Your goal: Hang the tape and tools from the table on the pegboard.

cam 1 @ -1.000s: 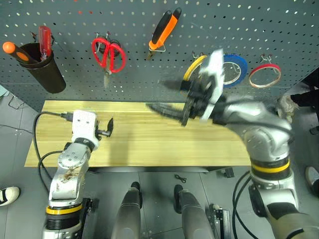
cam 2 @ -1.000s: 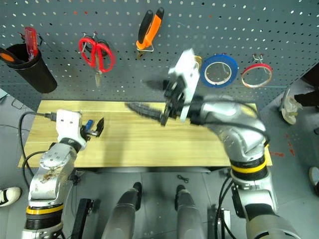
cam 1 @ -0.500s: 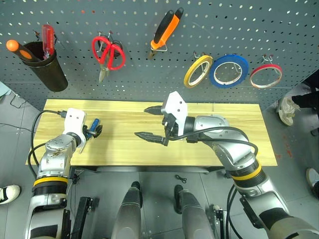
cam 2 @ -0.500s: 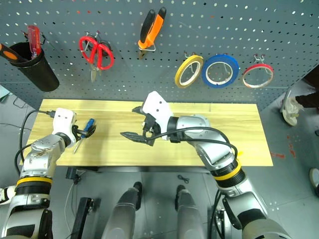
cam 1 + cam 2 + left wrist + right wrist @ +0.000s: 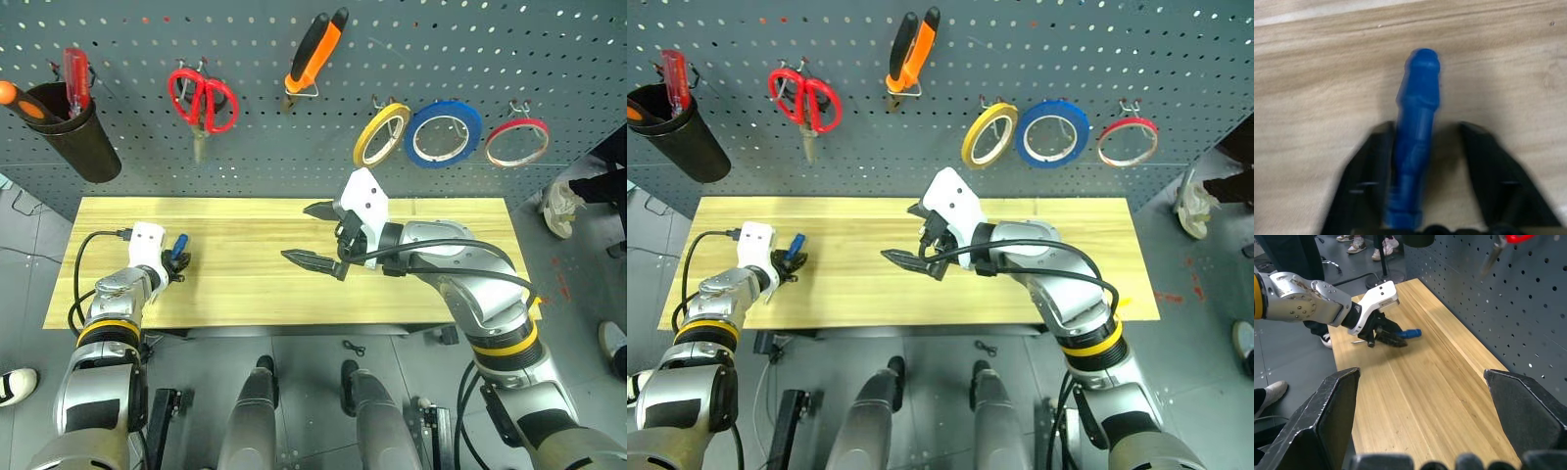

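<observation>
Screwdriver (image 5: 1418, 122), slim, blue handle: flat on bench (image 5: 255, 284) near its left end, roughly mid-depth, clear of the front and rear edges. Handle end toward pegboard (image 5: 255, 147), shaft toward the front edge.

Left tool (image 5: 179, 262) low on the bench top, straddling the blue handle. Fingers (image 5: 1371, 166) apart: one against the handle, visible gap at the other. Not clamped.

Right tool (image 5: 299, 233) above mid-bench, fingers wide apart, nothing between them, pointing toward the left end. Well apart from the left tool, bare planks between.

Bench top otherwise bare: whole right half and the centre strip free to both long edges.

Hung on pegboard, left to right:
- black cup (image 5: 64, 137) holding an orange-handled and a red-handled screwdriver
- red-handled scissors (image 5: 201, 98)
- pliers (image 5: 315, 49), orange-and-black handles, tilted
- yellowish tape (image 5: 381, 135)
- blue tape roll (image 5: 444, 132), just beside the yellowish one
- red tape roll (image 5: 516, 143)

Open board between cup and scissors, between scissors and pliers, and along the strip just above the bench's rear edge. Tape rolls packed close; little room there.
</observation>
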Robot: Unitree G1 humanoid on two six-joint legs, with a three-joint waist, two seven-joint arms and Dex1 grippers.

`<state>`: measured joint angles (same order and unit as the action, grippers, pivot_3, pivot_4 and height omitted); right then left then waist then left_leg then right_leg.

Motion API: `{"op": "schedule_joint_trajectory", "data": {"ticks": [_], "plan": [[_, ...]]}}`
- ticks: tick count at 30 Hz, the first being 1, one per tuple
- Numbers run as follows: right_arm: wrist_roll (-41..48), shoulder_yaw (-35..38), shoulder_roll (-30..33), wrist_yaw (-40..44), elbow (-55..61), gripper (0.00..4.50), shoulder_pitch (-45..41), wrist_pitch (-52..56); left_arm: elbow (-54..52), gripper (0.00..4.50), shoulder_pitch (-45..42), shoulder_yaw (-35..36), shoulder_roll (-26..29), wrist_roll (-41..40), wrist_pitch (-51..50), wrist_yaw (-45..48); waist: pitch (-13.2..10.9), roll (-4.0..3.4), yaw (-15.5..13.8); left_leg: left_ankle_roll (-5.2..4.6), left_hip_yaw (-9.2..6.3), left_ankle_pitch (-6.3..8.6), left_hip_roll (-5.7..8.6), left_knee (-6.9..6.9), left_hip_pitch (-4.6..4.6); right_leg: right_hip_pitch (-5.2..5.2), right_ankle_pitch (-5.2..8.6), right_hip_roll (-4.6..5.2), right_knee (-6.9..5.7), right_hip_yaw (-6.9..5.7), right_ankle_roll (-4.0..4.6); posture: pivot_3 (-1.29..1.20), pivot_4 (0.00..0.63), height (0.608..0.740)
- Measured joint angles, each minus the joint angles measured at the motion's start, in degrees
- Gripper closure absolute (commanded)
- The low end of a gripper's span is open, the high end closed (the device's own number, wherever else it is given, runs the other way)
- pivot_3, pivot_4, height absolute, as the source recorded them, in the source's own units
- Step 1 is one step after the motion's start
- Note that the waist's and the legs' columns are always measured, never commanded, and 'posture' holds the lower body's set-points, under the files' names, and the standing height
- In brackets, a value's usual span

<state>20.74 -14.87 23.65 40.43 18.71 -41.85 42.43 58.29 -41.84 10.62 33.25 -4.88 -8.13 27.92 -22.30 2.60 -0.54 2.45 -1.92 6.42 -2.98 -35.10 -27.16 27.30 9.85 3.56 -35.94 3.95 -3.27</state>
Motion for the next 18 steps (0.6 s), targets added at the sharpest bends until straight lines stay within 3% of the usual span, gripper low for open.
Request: {"op": "schedule_joint_trajectory", "data": {"ticks": [1,5,8,13,18], "plan": [[0.0,0.0,0.0,0.0,0.0,0.00,0.0,0.0,0.0,4.10,0.0,0.0,-0.1,0.0,0.2,-0.2,0.0,0.00,0.1,0.00,0.00,0.00,0.00,0.02,0.01,0.00,0.00,0.00,0.00,0.00,0.00,0.10,0.440,0.740],[-0.1,0.0,-0.2,0.2,-0.1,0.00,0.0,-0.3,-3.0,4.09,1.8,0.2,-0.2,-0.1,-0.5,-0.2,0.0,0.00,0.1,0.00,0.00,0.00,0.00,0.04,0.01,0.00,0.00,0.00,0.02,0.01,0.00,0.13,0.408,0.740],[-0.2,0.0,-0.1,0.7,-0.2,0.00,0.2,-1.1,-12.7,4.09,7.6,1.0,-0.6,-1.9,-4.6,-0.5,0.0,0.01,0.0,0.01,0.00,0.00,-0.01,0.12,0.00,0.00,-0.01,0.00,0.06,0.00,0.00,0.16,0.382,0.740],[2.0,4.0,2.1,2.3,0.4,0.00,3.6,-1.7,-50.2,4.09,27.4,2.9,-6.0,-5.9,-18.0,-5.1,0.0,0.04,-0.7,0.09,-0.02,-0.02,0.03,0.24,-0.13,0.04,-0.17,0.11,0.20,-0.06,0.26,0.20,0.350,0.740],[10.7,10.6,0.8,3.4,2.8,0.00,2.4,-0.7,-84.9,4.09,33.7,6.7,-13.4,-10.3,-30.1,-15.4,0.1,0.14,-2.1,0.27,-0.05,-0.05,-0.01,0.18,-0.13,0.01,-0.13,0.06,0.23,-0.11,-0.04,0.24,0.328,0.740]]}}
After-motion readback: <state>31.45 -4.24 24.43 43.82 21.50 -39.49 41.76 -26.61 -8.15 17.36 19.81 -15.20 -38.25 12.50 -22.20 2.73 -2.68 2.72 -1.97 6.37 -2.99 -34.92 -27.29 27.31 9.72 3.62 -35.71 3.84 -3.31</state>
